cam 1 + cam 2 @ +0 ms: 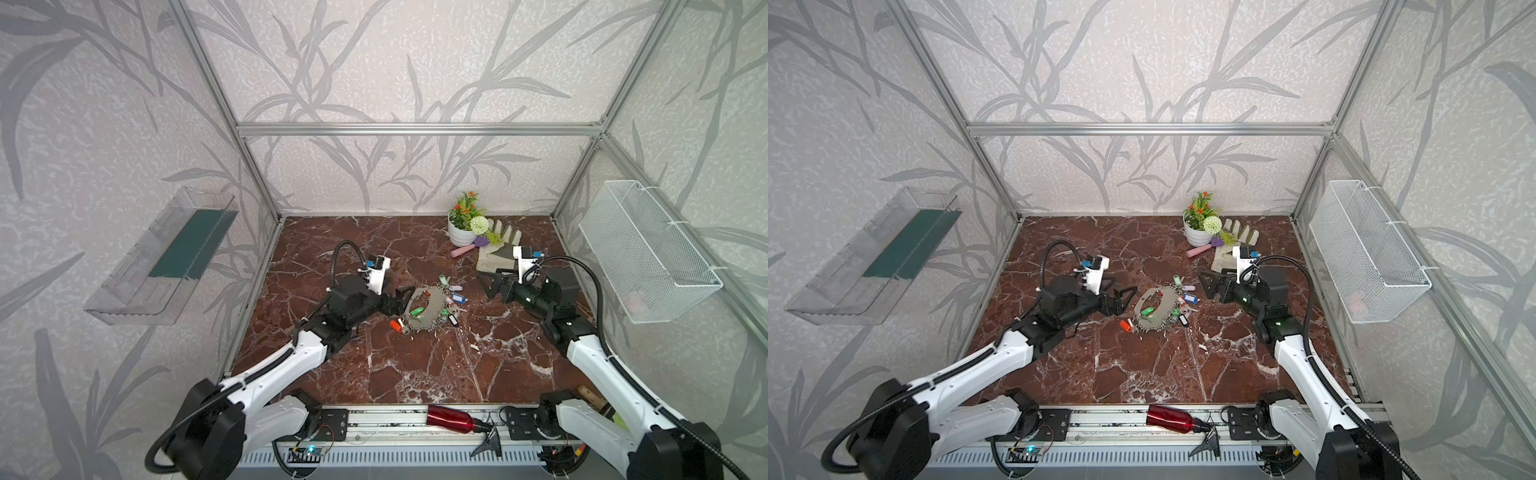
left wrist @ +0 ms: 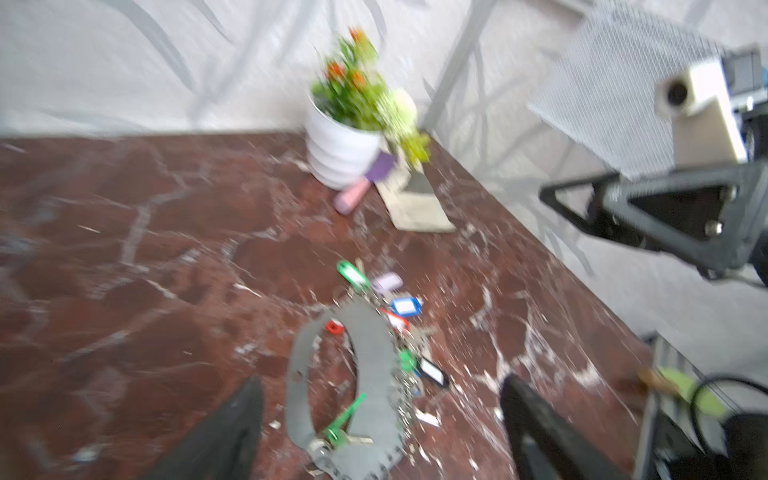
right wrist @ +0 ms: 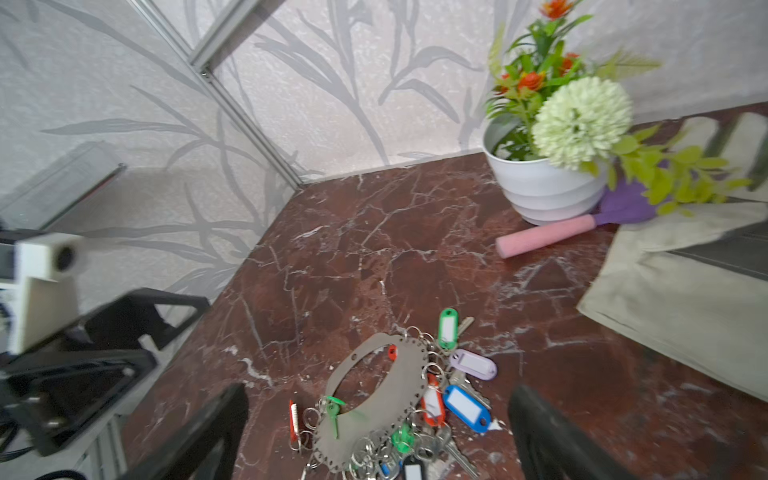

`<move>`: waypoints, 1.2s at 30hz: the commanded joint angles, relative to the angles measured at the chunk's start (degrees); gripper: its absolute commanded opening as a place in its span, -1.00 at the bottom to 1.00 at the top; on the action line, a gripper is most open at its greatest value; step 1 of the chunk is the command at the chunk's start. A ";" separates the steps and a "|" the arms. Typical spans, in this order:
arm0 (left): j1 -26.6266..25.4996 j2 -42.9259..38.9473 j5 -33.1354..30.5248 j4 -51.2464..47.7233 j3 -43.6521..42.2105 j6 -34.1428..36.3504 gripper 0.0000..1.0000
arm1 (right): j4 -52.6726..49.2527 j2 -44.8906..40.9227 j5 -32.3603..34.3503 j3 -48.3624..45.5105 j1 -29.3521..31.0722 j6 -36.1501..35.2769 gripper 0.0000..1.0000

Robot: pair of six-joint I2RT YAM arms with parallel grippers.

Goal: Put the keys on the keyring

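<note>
Flat grey-tan oval keyring plate lies mid-frame in a top view. The loose red-orange tagged key sits just beside its lower-left edge. Left gripper and right gripper are both spread wide and empty. Next: pinch the tag (not the blade) and steady the plate.

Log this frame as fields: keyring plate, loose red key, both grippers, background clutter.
keyring: flat grey oval plate edged with split rings and coloured tags, lying on the red-brown marble tabletop
loose key: red-orange tagged key, at the plate's edge; attachment unclear
left gripper: open, beside the plate, holding nothing
right gripper: open, apart from the plate, empty
clutter: white flower pot, beige glove, pink-handled tool at back
</note>
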 commanded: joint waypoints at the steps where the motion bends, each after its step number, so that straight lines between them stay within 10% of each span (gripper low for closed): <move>1: 3.84 -4.59 -25.77 -5.48 0.94 -3.28 0.98 | -3.51 -1.91 16.25 2.06 -0.89 -4.85 0.98; 4: 9.05 -3.26 -41.94 -5.69 -0.18 -0.47 0.98 | -1.06 -1.36 33.67 -1.22 -1.09 -7.48 0.98; 12: 22.63 9.04 -52.41 6.39 -6.97 3.91 0.98 | 24.50 10.57 50.05 -15.54 -2.73 -16.62 0.98; 21: 27.69 26.24 -39.57 34.39 -11.69 15.22 0.98 | 55.80 36.43 28.80 -15.82 -4.13 -24.29 0.98; 25: 28.06 31.50 -32.16 45.26 -14.54 18.05 0.98 | 38.96 31.24 30.64 -11.45 -4.06 -23.23 0.98; 28: 29.30 27.44 -30.24 31.51 -11.32 14.76 0.98 | 50.32 35.24 30.67 -14.18 -3.91 -23.94 0.98; 36: 28.94 29.59 -30.73 38.84 -13.10 16.13 0.98 | 50.54 34.14 24.32 -14.98 -3.53 -26.86 0.98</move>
